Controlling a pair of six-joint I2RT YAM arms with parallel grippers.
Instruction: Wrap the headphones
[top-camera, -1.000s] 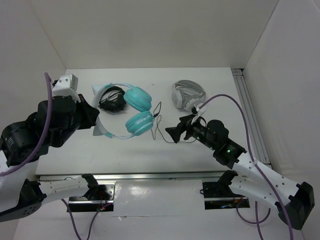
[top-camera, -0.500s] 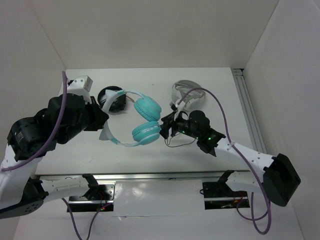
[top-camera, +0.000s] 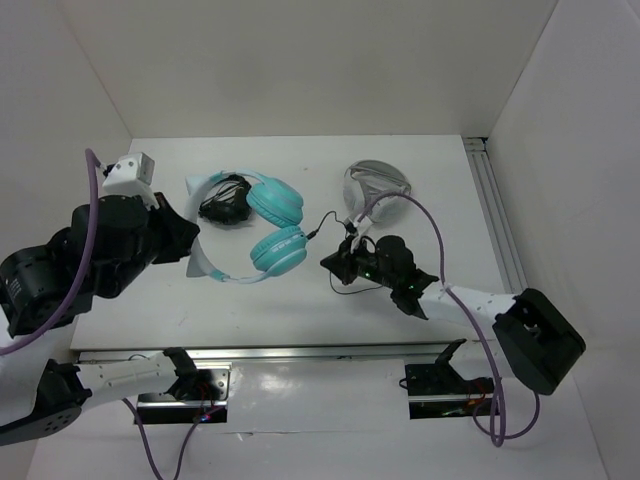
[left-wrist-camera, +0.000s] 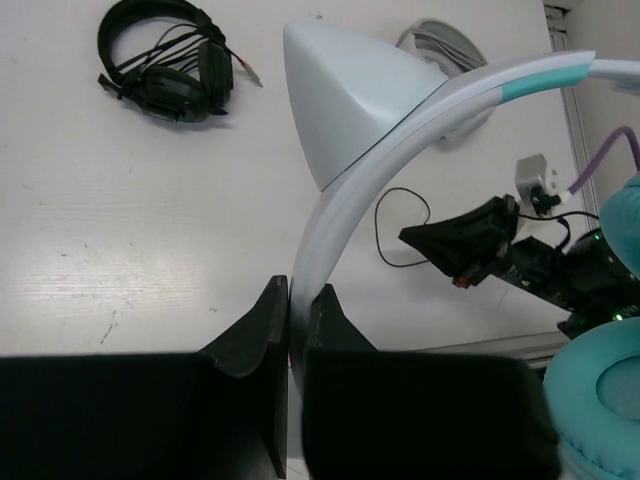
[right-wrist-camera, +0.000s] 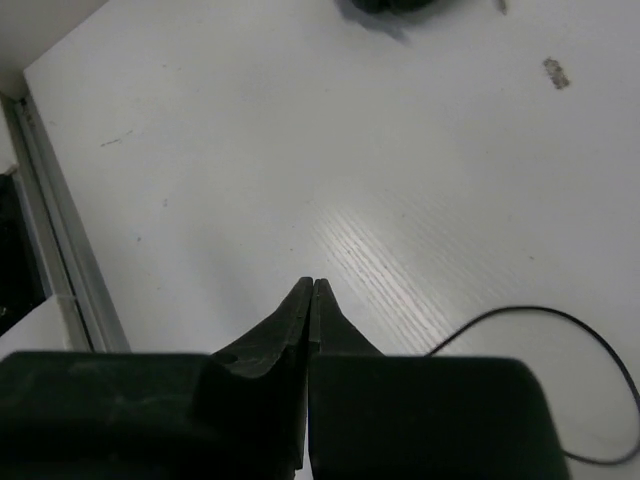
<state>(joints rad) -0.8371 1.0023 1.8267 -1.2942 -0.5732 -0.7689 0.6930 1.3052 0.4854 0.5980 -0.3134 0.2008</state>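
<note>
The headphones have two teal ear cups and a pale headband with a pointed ear on it. My left gripper is shut on that headband, and the left wrist view shows both fingers pressed flat against it. A thin black cable runs from the cups into loose loops on the table. My right gripper sits low over the table just right of the lower cup. Its jaws are shut and nothing shows between them; the cable lies beside it.
All-black headphones lie at the back behind the teal pair. White and grey headphones rest at the back right, close behind my right arm. An aluminium rail runs along the table's right edge.
My right gripper went from wide open to shut and slid left toward the lower teal cup. The left arm swung the headphones right, then back left.
</note>
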